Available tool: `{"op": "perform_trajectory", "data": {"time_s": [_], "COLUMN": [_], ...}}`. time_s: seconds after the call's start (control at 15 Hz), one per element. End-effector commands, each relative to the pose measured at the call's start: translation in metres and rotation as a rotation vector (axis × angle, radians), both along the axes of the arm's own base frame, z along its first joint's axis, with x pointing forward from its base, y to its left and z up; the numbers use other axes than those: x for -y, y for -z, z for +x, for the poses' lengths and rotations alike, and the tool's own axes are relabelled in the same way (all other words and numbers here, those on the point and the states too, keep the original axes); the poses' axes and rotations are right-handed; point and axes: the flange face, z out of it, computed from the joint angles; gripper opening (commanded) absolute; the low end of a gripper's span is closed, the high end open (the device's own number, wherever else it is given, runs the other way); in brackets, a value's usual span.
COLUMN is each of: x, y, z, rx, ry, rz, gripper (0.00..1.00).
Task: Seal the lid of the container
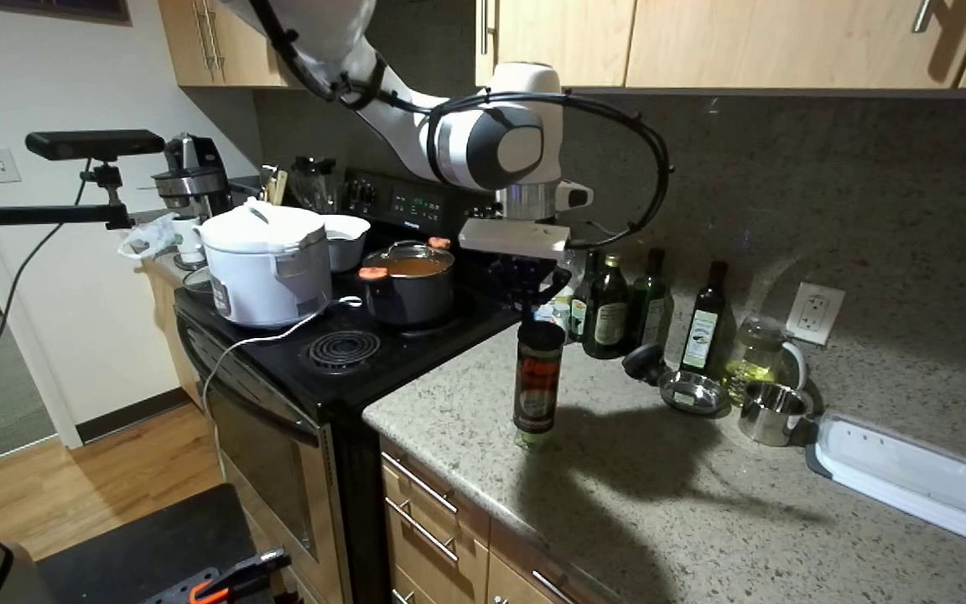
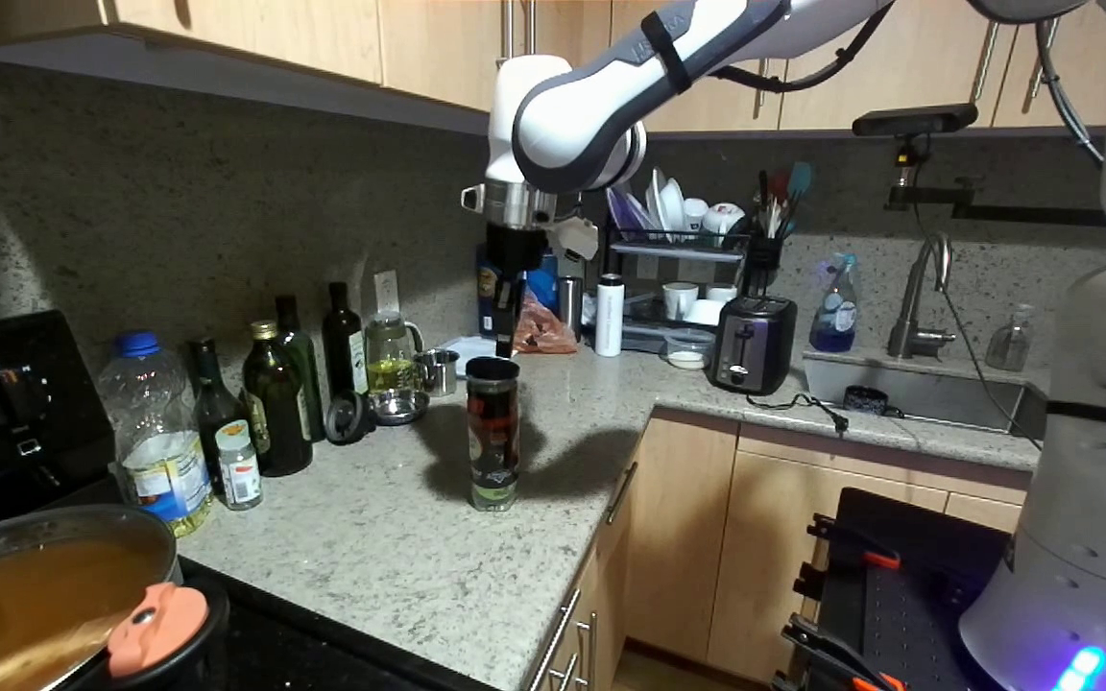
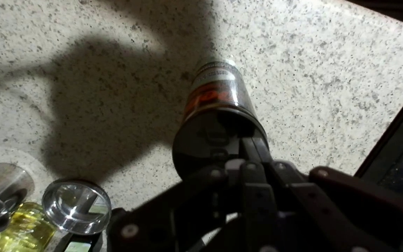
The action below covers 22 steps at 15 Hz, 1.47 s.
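So the container (image 1: 537, 386) is standing upright on the counter (image 1: 449, 428), near the stove (image 1: 407, 352). It's looking like a slim, straight cylinder, dark down the sides with red-orange markings, and the base is showing glassy and pale green. The lid (image 3: 198, 143) is sitting on top, round, about as wide as the container, coming across nearly black and kinda glossy, with what's looking like raised lettering in the wrist view.

The gripper (image 3: 255, 141) is pointing straight down at it, black fingers (image 2: 507, 326) pressing tight against each other. The tips are hanging right at the lid, toward one side of it; honestly I can't tell if they're touching.

Texture-wise, the counter is running pale with gray speckles, stone-like, and the backsplash (image 1: 902, 210) is carrying a darker gray version. Dark green glass bottles (image 1: 607, 294) are standing along it, near a shiny shallow metal bowl (image 2: 401, 415), a steel-looking cup (image 2: 438, 374) and a clear jug (image 2: 388, 344) that's holding yellow liquid.
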Motion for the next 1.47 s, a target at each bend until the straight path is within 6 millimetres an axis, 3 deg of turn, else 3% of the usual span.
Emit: {"op": "perform_trajectory", "data": {"time_s": [0.0, 0.6, 1.4], "x": [-0.005, -0.016, -0.016], "y": [0.006, 0.011, 0.024], "z": [0.013, 0.022, 0.029], "rx": [0.029, 0.044, 0.019], "ry": [0.000, -0.026, -0.029], "rz": [0.018, 0.022, 0.021], "gripper": [0.00, 0.00, 0.00]}}
